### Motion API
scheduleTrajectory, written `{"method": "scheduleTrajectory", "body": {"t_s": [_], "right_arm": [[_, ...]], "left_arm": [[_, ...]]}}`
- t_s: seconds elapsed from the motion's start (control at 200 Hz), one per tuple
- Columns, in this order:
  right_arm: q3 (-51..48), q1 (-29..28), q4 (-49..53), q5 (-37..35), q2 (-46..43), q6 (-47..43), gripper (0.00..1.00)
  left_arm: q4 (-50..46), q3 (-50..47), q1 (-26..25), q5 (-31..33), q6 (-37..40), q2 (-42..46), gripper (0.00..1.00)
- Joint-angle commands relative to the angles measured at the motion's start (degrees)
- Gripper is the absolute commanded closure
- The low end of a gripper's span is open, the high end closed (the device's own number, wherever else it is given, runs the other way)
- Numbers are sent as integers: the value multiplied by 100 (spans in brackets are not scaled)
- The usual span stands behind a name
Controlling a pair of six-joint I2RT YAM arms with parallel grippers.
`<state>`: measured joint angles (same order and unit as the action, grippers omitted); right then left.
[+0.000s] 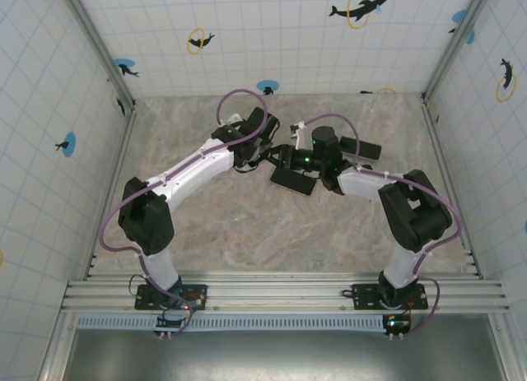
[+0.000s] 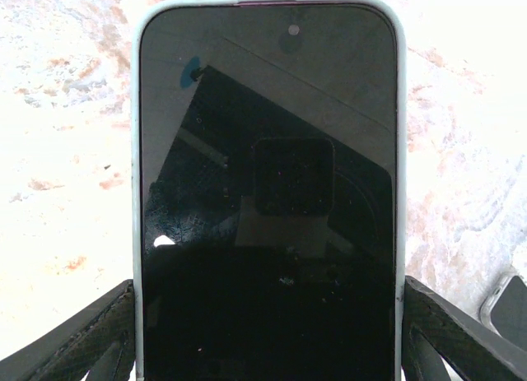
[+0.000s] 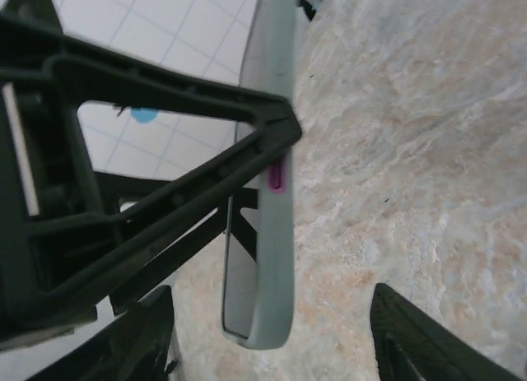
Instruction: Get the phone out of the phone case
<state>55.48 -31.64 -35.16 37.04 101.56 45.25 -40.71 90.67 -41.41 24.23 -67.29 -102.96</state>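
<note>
The left claw (image 2: 268, 295) has the phone case (image 2: 400, 151) pinched across its width. One finger presses each long side near the case's lower end, and the jaws stand wide because the case is wide. The phone (image 2: 263, 192) sits fully inside the case with its dark screen facing the left wrist camera. The pair is held up off the bench (image 2: 58, 192).

The right claw (image 3: 272, 299) stands part open at the end of the case nearest to that grip, one finger on the screen side and one on the back side. A gap shows between the back-side finger and the case. I cannot tell whether the other finger touches, and this claw has hold of nothing. A pink side button (image 3: 277, 177) shows on the case's edge, just beside the left claw's finger.

By my reading, the step in hand is getting a second purchase, and the phone is not yet freed at all. The next move calls for the right claw to close on the phone and case at that near end. That would let the right claw take over the cased phone while the left claw lets go.
</note>
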Motion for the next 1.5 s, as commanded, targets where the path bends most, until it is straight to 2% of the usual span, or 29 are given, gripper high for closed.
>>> {"method": "scheduleTrajectory", "body": {"t_s": [0.0,0.23,0.41,0.536,0.686,0.791,0.951,1.056,1.301,1.491], "right_arm": [[203,-34,-562,107,147,407,62],[217,-96,-601,55,215,560,72],[269,-96,-693,47,268,685,89],[291,-90,-688,46,243,710,96],[191,-4,-871,41,109,877,99],[139,104,-887,14,-15,932,100],[75,273,-1077,93,-168,1143,100],[-39,340,-1301,144,-309,1363,100],[-362,386,-2019,164,-549,2077,100],[-428,395,-2110,152,-628,2408,100]], "left_arm": [[323,-28,-69,86,143,276,45],[487,-102,-78,-15,124,263,44],[577,-173,-83,8,234,347,42],[1114,-639,-83,-85,503,620,32],[1722,-1257,-48,-226,1004,1047,7],[2253,-1795,71,-344,1380,1487,5],[3389,-2867,549,-1066,1429,2134,5],[3948,-3240,991,-1783,1546,2279,7],[5021,-3345,1597,-3372,1710,1981,15],[5266,-2916,1651,-3984,1739,1510,17]]}}
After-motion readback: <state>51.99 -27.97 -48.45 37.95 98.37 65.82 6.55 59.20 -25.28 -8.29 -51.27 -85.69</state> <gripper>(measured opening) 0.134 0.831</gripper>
